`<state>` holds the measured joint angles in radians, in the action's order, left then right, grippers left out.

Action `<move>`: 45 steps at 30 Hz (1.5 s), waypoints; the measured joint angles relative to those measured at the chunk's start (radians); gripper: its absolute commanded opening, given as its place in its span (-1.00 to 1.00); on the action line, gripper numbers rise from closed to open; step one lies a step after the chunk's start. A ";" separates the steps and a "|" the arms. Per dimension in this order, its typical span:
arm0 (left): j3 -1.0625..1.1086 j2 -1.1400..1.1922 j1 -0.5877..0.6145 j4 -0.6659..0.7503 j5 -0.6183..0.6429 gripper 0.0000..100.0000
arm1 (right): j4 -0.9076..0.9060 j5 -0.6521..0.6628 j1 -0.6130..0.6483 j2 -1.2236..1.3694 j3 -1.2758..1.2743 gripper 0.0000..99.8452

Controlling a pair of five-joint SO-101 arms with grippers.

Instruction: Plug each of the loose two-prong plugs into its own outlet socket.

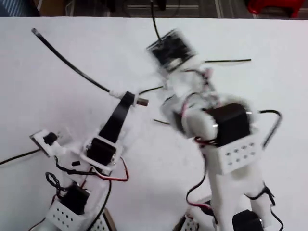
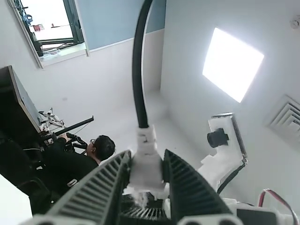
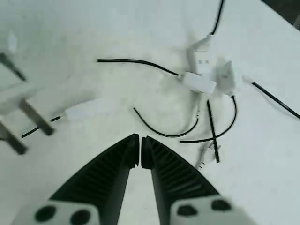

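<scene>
Right, from the high view first: the left arm (image 1: 103,144) stretched across the white bench (image 1: 269,38), and its left jaws were clamped on a plug (image 1: 115,94). The prongs (image 1: 142,101) stuck out sideways, toward the right arm (image 1: 231,130). A black cord (image 1: 67,60) ran from that plug off to the far left corner of the bench. The right arm stood blurred just beside it, and a loose cord (image 1: 226,61) lay on the bench beyond.

Over to the left wrist view, and there it was close up: the white plug (image 2: 147,159) was squeezed between the two ribbed black fingers (image 2: 105,187), held upright. Its cord (image 2: 138,70) rose straight out of it toward the ceiling, with a bright ceiling light (image 2: 232,63) off to one side.

Then the right wrist view: the right jaws were together, tips all but touching, with nothing between them, hanging above the bench (image 3: 117,28). A near plug (image 3: 14,96) loomed blurred at the edge, its bare prongs (image 3: 33,117) pointing into the picture; whether that was the held one, I could not tell. A second plug (image 3: 86,108) lay flat on the bench beyond the jaw tips, with a thin cord trailing from it. Farther out sat a white cluster (image 3: 206,79) of plug or socket pieces tangled with black cords (image 3: 136,61); which were sockets, I could not tell. A small plug (image 3: 205,157) lay near that cluster.
</scene>
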<state>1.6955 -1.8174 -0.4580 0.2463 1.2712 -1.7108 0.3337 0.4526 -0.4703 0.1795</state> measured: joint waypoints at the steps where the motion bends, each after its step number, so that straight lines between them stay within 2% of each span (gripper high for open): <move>1: 0.000 0.000 0.000 0.000 0.000 -0.95 | 0.000 0.000 0.032 0.000 -0.012 -0.96; 7: 0.000 0.000 0.025 0.000 0.000 -0.95 | 0.000 0.000 0.140 0.020 -0.015 -0.96; 11: 0.000 0.000 0.029 0.000 0.000 -0.95 | 0.000 0.000 0.144 0.069 0.008 -0.96; 21: 0.000 0.000 0.040 0.000 -0.008 -0.95 | 0.000 0.000 0.150 0.315 0.267 -0.96; 26: 0.000 -0.003 0.040 0.002 -0.008 -0.95 | -0.002 0.000 0.143 0.353 0.347 -0.96; 45: 0.000 -0.003 0.040 -0.002 -0.008 -0.95 | 0.002 0.000 0.143 0.362 0.364 -0.96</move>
<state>1.6955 -1.8205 -0.4181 0.2447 1.2635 -1.7093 0.3337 0.5953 -0.1082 0.5432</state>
